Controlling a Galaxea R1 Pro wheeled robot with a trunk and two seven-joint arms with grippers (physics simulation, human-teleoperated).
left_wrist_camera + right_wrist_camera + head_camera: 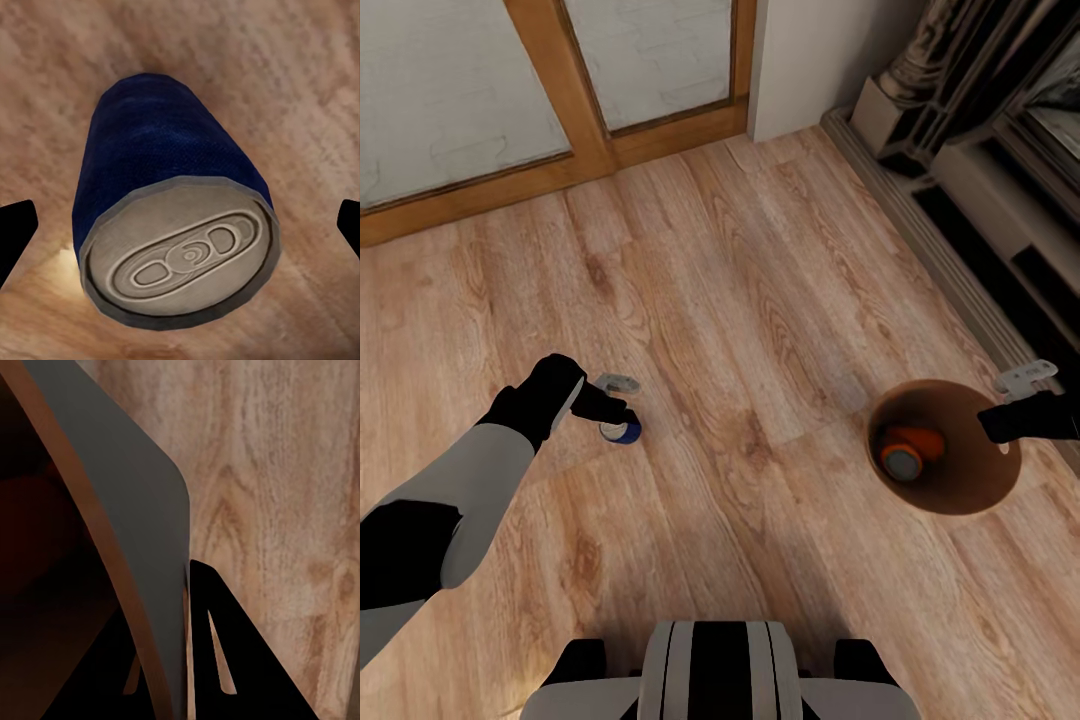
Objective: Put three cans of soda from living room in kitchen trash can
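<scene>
The dark blue can of soda [622, 430] [176, 225] stands upright on the wood floor, grey top up. My left gripper [608, 408] [180, 225] hovers just above it, open, one black fingertip [15, 232] on either side and apart from the can. At the right stands the tash can [960, 490], copper-brown inside, with an orange can [906, 455] lying in it. More orange shows behind that can, and I cannot tell whether it is a second one. My right gripper [1000, 420] [176, 660] is shut on the bin's rim, its grey wall [142, 510] between the fingers.
Wood-framed glass doors [580, 110] run along the far side. A dark fireplace surround with a raised hearth edge [960, 280] lines the right. A white wall corner [810, 60] stands between them. My own base [720, 670] shows at the near edge.
</scene>
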